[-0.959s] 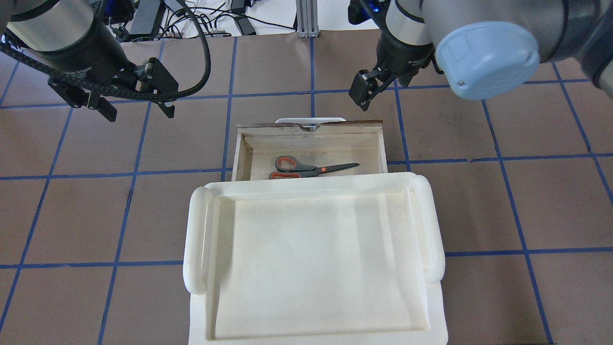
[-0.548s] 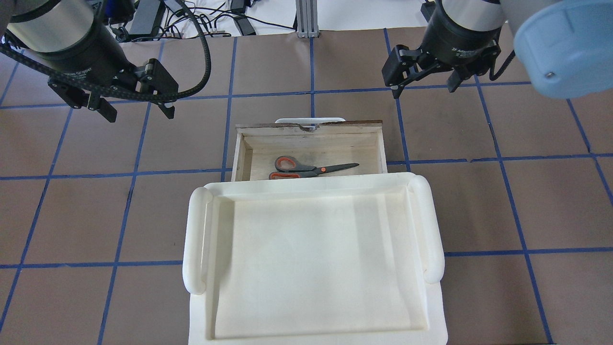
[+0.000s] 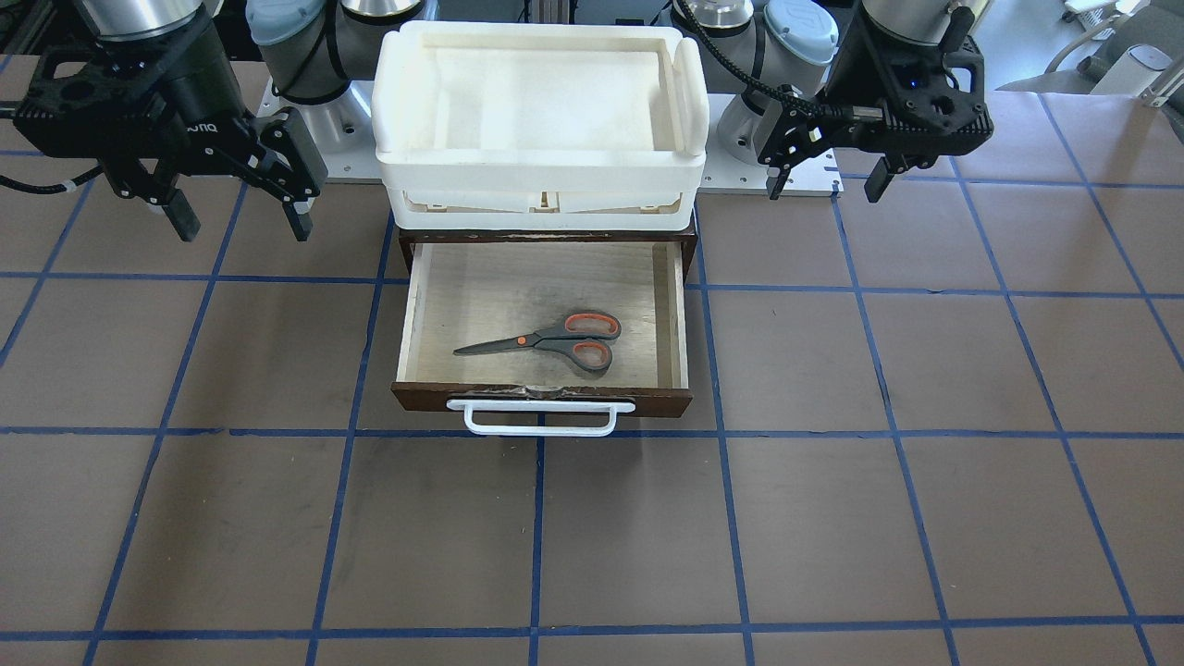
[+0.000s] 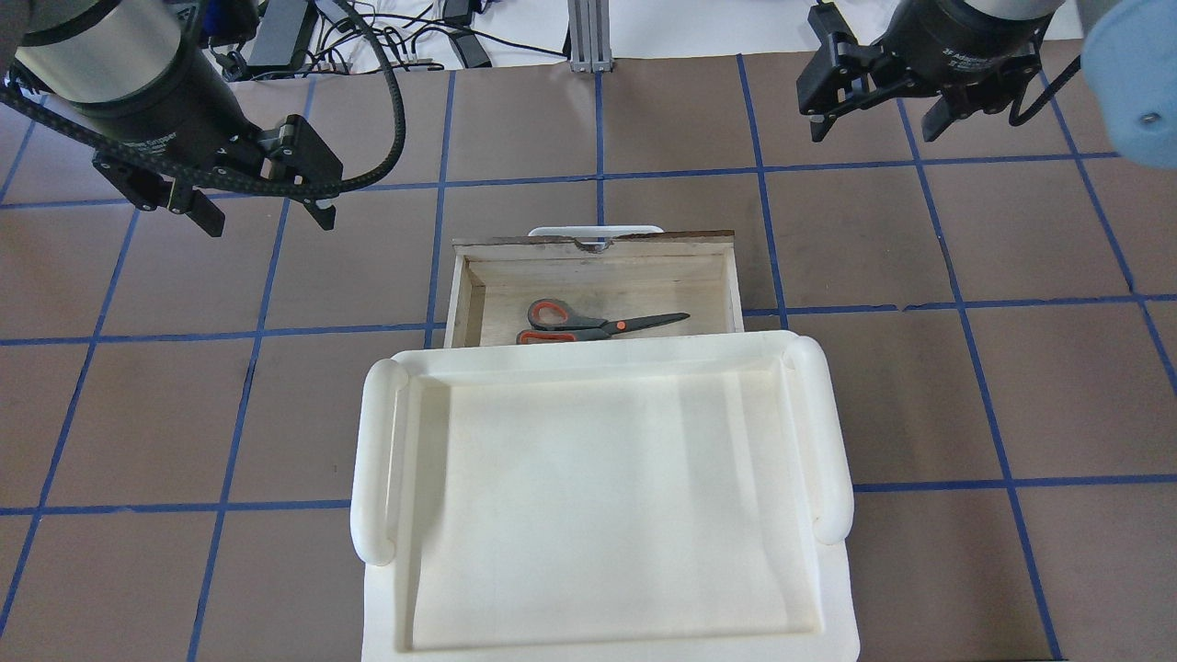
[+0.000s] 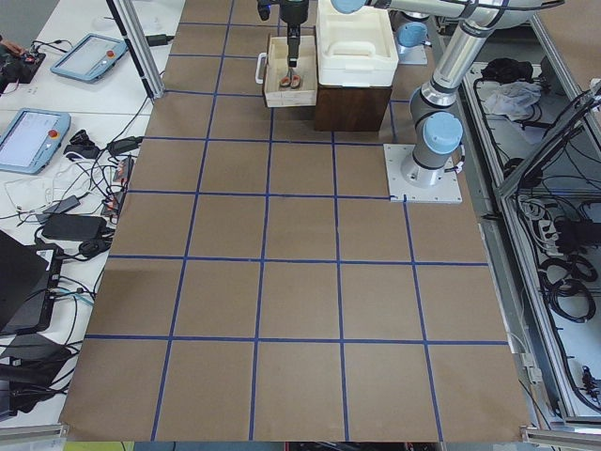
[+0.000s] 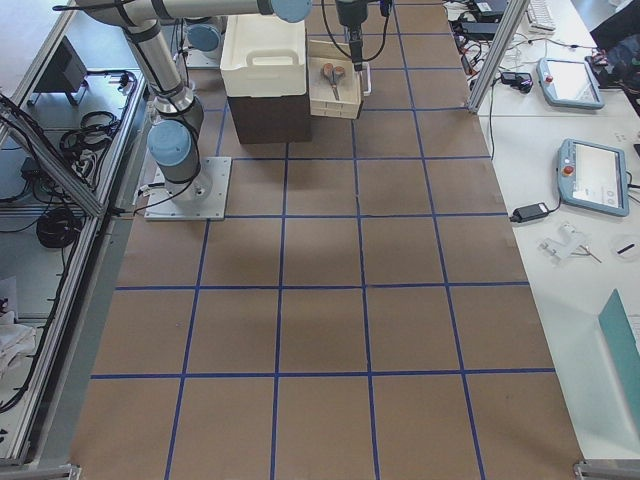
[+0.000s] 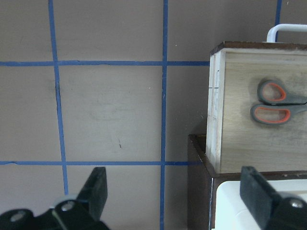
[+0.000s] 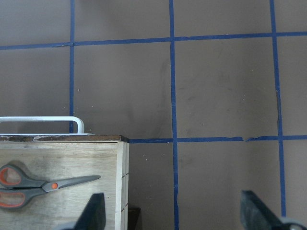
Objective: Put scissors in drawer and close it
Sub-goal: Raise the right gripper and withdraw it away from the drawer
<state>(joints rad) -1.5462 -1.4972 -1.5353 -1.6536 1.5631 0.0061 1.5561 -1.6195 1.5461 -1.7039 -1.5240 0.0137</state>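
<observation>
Scissors [image 3: 546,342] lie flat inside open drawer [image 3: 425,398], blades toward robot's right. White foam tray [image 3: 541,176] sits above drawer's rear. Left gripper [image 3: 825,180] and right gripper [image 3: 242,222] hang over desk [image 3: 832,462], either side, well apart from drawer, jaws apart.

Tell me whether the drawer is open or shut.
Open. The drawer sticks out from under the white foam tray, its plywood floor exposed, with the scissors lying inside.
</observation>
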